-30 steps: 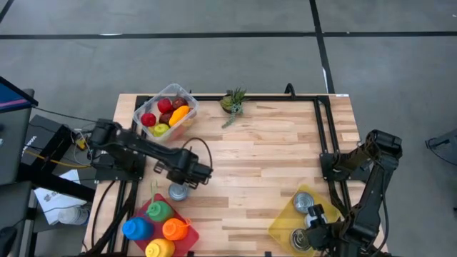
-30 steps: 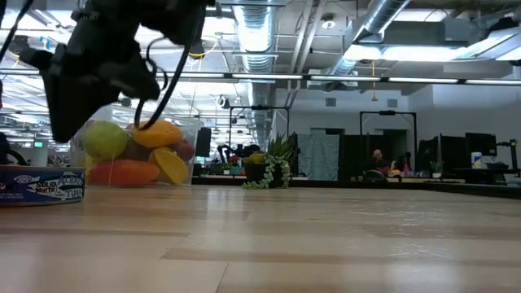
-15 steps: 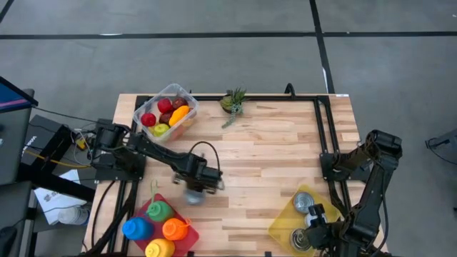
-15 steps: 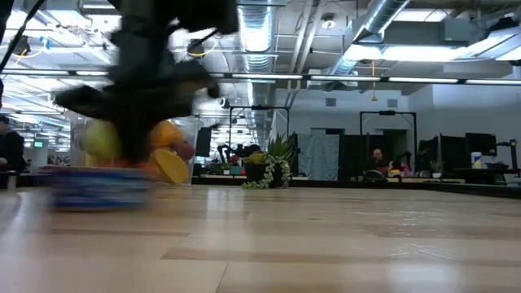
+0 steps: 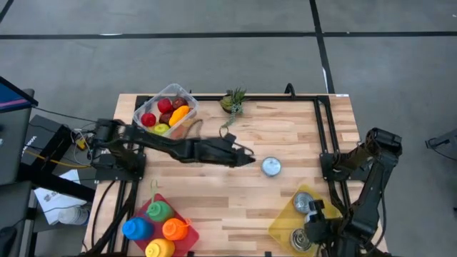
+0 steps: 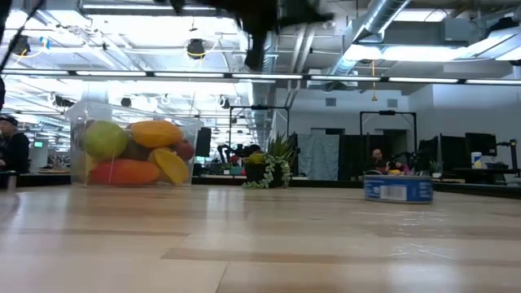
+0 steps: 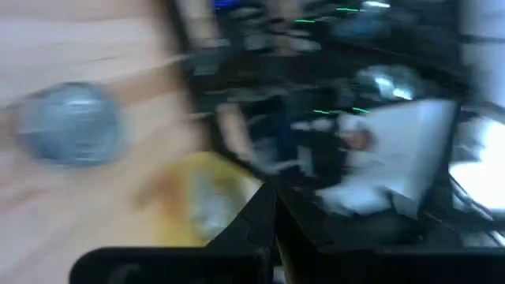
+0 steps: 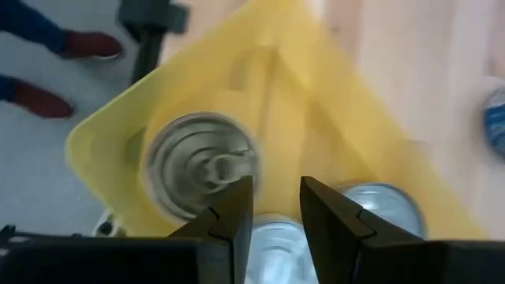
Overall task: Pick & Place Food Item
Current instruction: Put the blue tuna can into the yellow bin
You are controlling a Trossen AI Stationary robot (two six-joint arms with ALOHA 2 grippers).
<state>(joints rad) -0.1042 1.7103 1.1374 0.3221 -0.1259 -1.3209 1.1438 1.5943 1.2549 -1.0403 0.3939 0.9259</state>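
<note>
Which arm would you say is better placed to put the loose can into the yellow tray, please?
Probably the right. The left gripper is lifting away from the can at mid-table, fingers shut and empty. The right gripper hovers low over the yellow tray, not far from the can.

My worktop (image 5: 285, 135) is pale wood planks with a black frame along its far edge. Grey floor (image 5: 214, 57) with dark seam lines fills the frame's upper half. Low view: ceiling ducts (image 6: 391, 24), strip lights (image 6: 163, 74), distant desks with monitors (image 6: 480, 146).
</note>
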